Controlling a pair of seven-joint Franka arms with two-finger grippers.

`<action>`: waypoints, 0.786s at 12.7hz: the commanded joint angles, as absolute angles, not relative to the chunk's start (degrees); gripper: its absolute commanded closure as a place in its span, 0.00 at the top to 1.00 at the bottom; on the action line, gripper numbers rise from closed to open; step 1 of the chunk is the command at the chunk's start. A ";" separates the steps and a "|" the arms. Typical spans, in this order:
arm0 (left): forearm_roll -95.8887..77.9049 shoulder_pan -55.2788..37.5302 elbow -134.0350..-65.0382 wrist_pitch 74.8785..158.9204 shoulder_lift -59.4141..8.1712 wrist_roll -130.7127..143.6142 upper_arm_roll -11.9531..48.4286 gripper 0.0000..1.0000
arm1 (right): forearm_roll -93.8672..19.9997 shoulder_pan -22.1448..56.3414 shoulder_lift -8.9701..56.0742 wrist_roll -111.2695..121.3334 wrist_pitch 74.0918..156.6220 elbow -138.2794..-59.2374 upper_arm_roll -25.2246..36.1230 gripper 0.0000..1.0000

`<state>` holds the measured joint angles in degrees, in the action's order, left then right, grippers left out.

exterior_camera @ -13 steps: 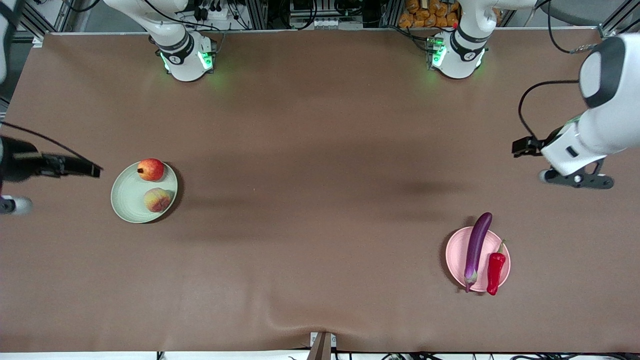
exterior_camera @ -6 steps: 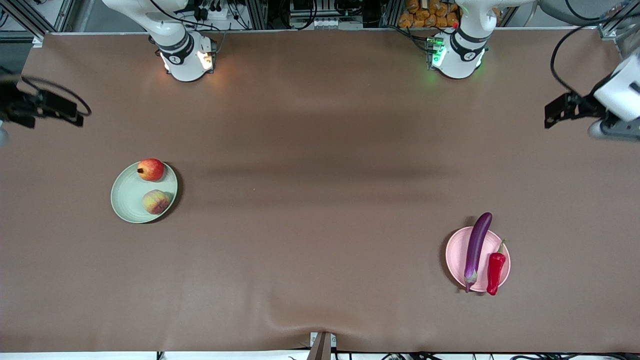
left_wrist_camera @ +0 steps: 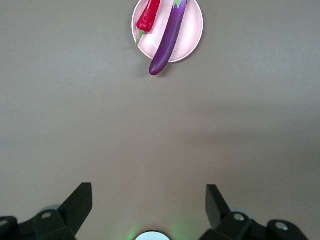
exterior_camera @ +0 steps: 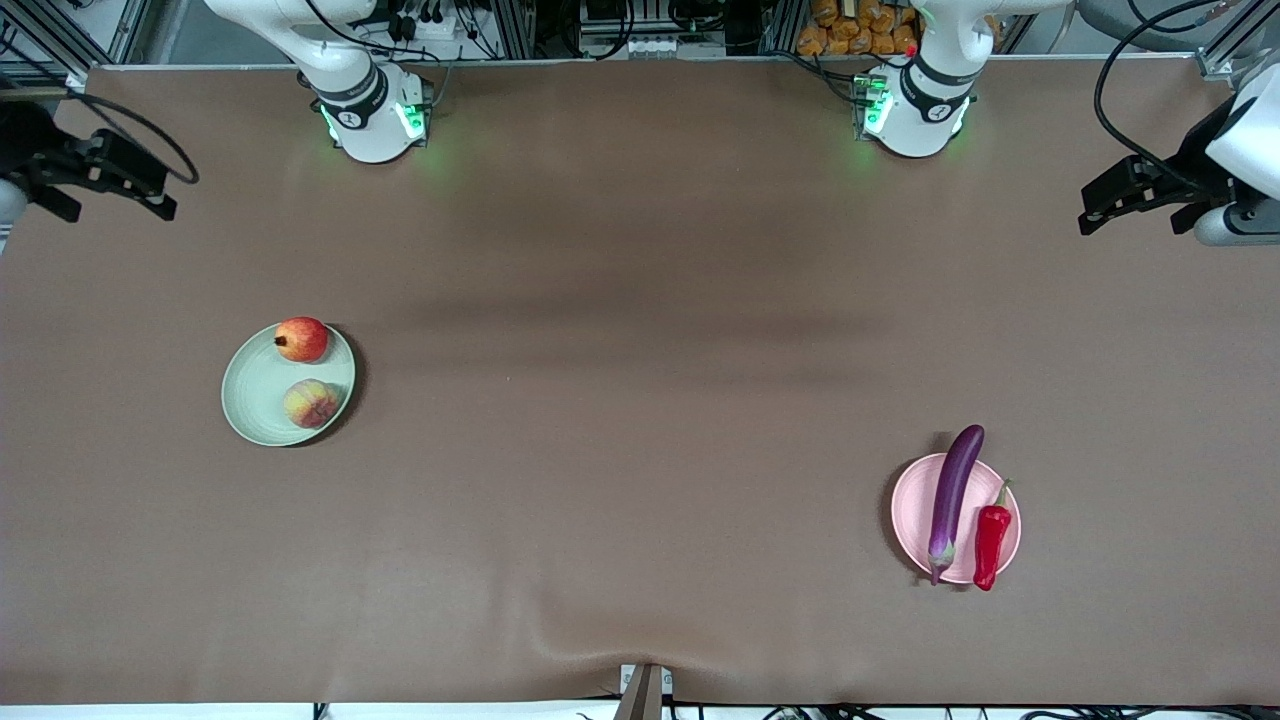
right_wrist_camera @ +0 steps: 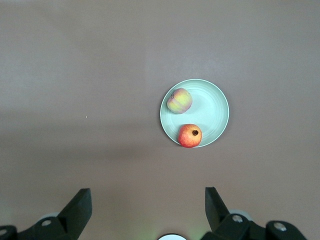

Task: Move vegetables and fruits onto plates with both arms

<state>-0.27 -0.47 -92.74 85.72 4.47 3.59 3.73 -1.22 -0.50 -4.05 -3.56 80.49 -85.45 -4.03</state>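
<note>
Now, both fruits sit on the green plate toward the right arm's end — apple farther from the camera than the peach. Eggplant and chili lie side by side on the pink plate. Left gripper and right gripper hang high over bare table — fingers spread, empty.

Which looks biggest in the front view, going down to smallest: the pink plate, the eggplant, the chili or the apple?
1. Pink plate, the widest.
2. Eggplant, longer than the plate is wide but much thinner, so these two are close.
3. Chili.
4. Apple, shorter than the chili but rounder; hard to rank.
</note>
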 commanded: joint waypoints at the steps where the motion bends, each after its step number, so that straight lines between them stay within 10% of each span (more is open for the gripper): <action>1: -0.09 -2.28 -90.36 84.55 2.73 -1.03 2.90 1.00 | -2.11 -1.05 -7.21 -2.99 82.70 -89.74 -4.13 1.00; 10: 2.29 -1.41 -90.26 84.55 1.41 -2.90 3.34 1.00 | -2.20 -1.23 -6.15 3.34 82.62 -87.19 -4.22 1.00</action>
